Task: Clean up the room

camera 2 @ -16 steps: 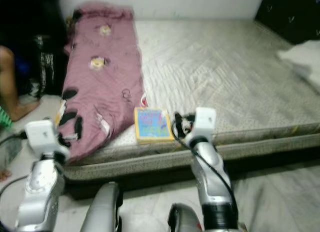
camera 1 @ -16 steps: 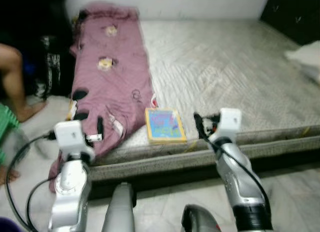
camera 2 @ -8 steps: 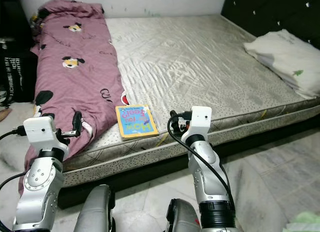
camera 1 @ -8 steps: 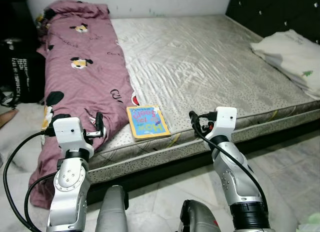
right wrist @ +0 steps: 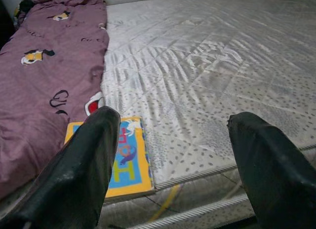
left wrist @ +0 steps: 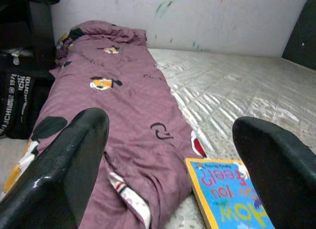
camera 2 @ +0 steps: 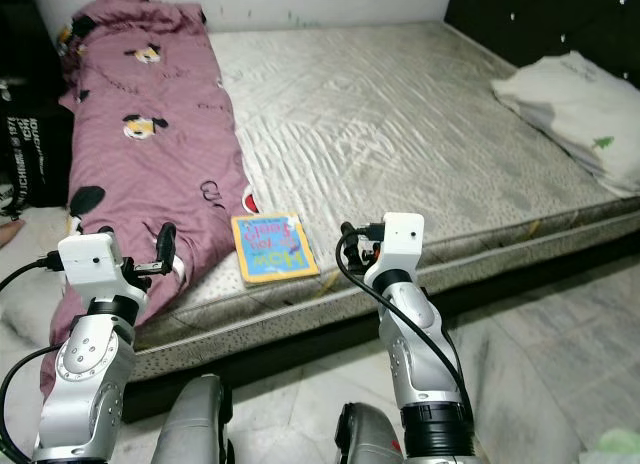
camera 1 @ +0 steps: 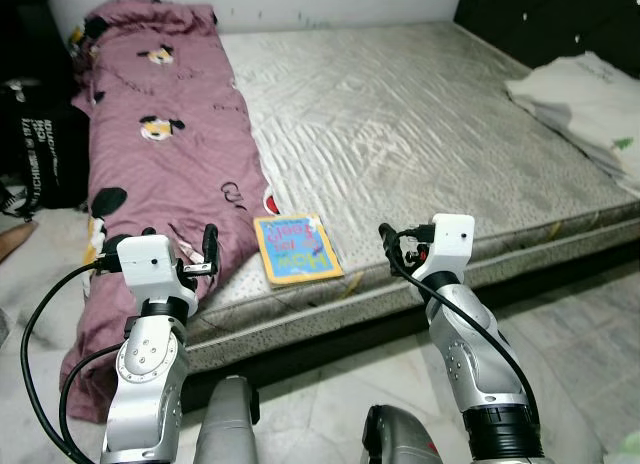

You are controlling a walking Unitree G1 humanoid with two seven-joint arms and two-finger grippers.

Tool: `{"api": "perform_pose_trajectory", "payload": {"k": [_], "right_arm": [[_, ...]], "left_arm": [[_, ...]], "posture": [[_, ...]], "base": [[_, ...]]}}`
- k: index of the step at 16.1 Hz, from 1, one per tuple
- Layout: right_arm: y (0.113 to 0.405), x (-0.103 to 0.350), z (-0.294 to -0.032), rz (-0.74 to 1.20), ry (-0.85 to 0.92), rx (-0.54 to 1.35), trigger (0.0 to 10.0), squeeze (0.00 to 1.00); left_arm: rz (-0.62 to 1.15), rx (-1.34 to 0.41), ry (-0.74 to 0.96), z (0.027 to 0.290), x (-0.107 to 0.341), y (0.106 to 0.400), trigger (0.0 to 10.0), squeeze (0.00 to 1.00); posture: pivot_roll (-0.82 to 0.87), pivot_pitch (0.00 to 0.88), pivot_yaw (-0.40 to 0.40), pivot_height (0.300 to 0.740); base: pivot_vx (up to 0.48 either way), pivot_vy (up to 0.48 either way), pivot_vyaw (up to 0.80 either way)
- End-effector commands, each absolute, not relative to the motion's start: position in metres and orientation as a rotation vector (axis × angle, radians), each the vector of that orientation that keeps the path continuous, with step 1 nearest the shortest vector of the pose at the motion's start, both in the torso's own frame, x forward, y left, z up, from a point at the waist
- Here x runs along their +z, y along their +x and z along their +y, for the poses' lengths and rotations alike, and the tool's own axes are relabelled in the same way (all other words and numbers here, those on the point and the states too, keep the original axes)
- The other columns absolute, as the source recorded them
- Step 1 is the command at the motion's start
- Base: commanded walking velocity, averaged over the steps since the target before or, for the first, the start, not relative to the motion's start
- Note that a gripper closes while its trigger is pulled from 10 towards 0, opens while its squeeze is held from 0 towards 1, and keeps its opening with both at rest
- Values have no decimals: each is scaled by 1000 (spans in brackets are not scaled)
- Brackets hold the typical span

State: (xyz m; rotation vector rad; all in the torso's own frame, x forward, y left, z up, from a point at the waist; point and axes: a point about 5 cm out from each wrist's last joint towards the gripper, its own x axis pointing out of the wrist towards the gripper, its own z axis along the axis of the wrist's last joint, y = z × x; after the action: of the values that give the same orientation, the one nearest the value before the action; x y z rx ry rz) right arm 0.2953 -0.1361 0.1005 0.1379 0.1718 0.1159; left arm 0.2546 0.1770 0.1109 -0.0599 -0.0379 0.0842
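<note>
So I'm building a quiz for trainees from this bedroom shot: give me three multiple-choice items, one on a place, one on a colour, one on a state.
1. Where does the thin yellow-bordered picture book lie?
A. On the floor
B. Near the mattress's front edge, beside the blanket
C. On the pillow

2. What colour is the long cartoon-print blanket?
A. Mauve-purple
B. Green
C. White

3. How are the left gripper and right gripper?
A. Both open, holding nothing
B. Left shut on the book
C. Right shut on the blanket

Answers: 1 B, it rests flat on the grey quilted mattress; 2 A, purple fabric along the bed's left; 3 A, wrist views show fingers spread.
</note>
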Motion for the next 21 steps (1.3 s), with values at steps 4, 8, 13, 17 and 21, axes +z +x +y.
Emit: {"api": "perform_pose_trajectory", "payload": {"k": [4,8,13,17,21], "right_arm": [[297,103,-133,168,126,139,10000,0],[297,103,-133,167,127,139,10000,0],[297,103,-136,149,134,128,10000,0],[295,102,-133,149,129,149,10000,0],[293,99,-136,160,106,139,10000,0]], "left_arm": [[-51,58,-64,174,115,258,10000,0],[-48,53,-62,173,114,259,10000,0],[-43,52,-69,170,113,263,10000,0],[-13,82,-65,173,109,264,10000,0],[3,101,-70,173,106,266,10000,0]], "posture": [[79,10,-57,642],[73,3,-53,642],[72,3,-52,642],[74,4,-53,632],[68,0,-52,587]], "base": [[480,0,0],[480,0,0],[163,0,0],[0,0,0],[0,0,0]]}}
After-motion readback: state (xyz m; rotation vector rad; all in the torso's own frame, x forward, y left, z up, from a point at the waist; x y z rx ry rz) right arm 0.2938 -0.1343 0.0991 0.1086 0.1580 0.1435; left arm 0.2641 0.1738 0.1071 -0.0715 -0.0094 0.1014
